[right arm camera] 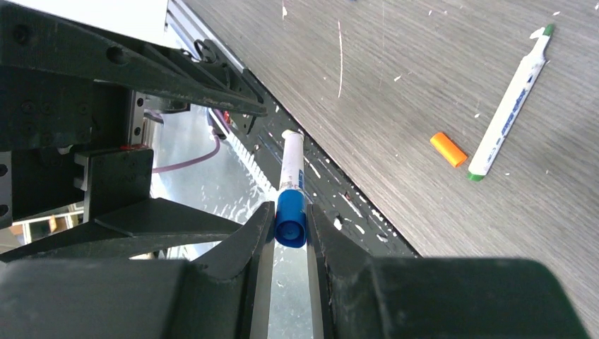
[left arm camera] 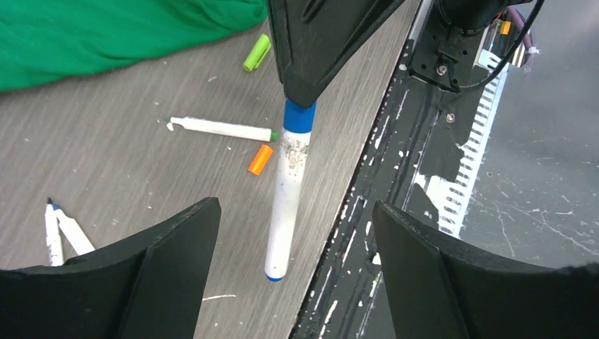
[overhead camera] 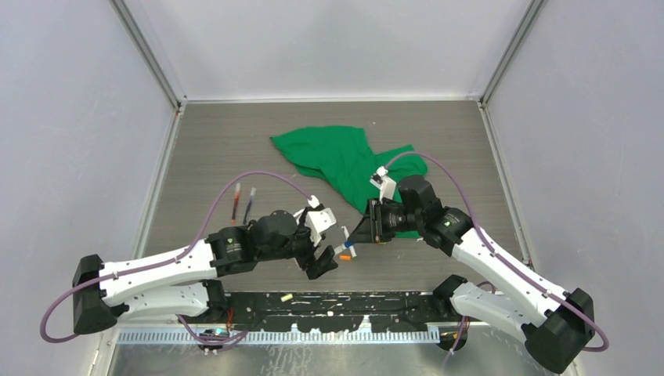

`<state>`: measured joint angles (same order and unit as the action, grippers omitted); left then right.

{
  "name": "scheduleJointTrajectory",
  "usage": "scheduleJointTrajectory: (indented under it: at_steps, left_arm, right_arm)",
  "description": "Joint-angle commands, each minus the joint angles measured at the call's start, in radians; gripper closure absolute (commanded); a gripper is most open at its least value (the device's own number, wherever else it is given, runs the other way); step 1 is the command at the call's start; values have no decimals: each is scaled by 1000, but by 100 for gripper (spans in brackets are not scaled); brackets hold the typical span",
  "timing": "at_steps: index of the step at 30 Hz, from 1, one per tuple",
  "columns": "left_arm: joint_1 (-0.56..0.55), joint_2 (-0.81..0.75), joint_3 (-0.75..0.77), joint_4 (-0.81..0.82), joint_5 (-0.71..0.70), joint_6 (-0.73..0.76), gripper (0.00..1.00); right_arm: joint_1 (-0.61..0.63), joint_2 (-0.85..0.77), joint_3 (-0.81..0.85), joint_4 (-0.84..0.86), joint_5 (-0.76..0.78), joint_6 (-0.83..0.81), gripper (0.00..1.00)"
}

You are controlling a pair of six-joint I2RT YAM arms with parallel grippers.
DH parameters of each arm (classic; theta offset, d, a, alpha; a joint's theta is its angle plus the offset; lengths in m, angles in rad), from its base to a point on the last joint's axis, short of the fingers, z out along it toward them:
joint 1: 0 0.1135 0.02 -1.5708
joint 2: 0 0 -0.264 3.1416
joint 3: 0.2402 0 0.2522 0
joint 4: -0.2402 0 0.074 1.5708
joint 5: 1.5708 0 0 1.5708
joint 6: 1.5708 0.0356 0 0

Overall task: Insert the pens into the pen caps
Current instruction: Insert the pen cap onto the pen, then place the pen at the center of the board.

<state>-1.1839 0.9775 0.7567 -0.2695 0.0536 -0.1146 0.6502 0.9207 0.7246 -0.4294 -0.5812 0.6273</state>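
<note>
while the right claw (right arm camera: 290, 212) pinches the blue cap (right arm camera: 290, 227), white pen (left arm camera: 288, 201) seated in it and poking out to the left over the table, the left claw (left arm camera: 295, 212) gapes wide, fingers either side of the barrel, not touching. loose on the table: green-tipped pen (left arm camera: 222, 128), orange cap (left arm camera: 260, 159), green cap (left arm camera: 257, 52).

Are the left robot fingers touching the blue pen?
Apart. Left wrist view: the left gripper is open, with gaps on both sides of the blue pen.
</note>
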Motion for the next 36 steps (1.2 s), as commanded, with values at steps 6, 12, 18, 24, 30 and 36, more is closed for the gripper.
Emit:
scheduleJointTrajectory:
  at_steps: [6, 12, 18, 24, 30, 36]
  left_arm:
    - [4, 59, 4, 42, -53, -93, 17]
    - [4, 125, 32, 58, -4, -101, 48]
    - [4, 105, 18, 95, 12, -113, 77]
    - [4, 112, 28, 70, 15, -126, 97]
    - [28, 138, 71, -15, -96, -152, 100]
    - [285, 153, 65, -112, -187, -161, 100]
  right_arm:
    - [-3, -34, 11, 89, -145, 53, 87]
    - [-4, -54, -8, 126, -160, 81, 87]
    - [-6, -54, -17, 124, -138, 73, 87]
    - [-6, -31, -14, 125, -119, 52, 82]
    - [-39, -49, 31, 92, -23, 9, 35]
    - [-180, -79, 71, 69, 84, -40, 25]
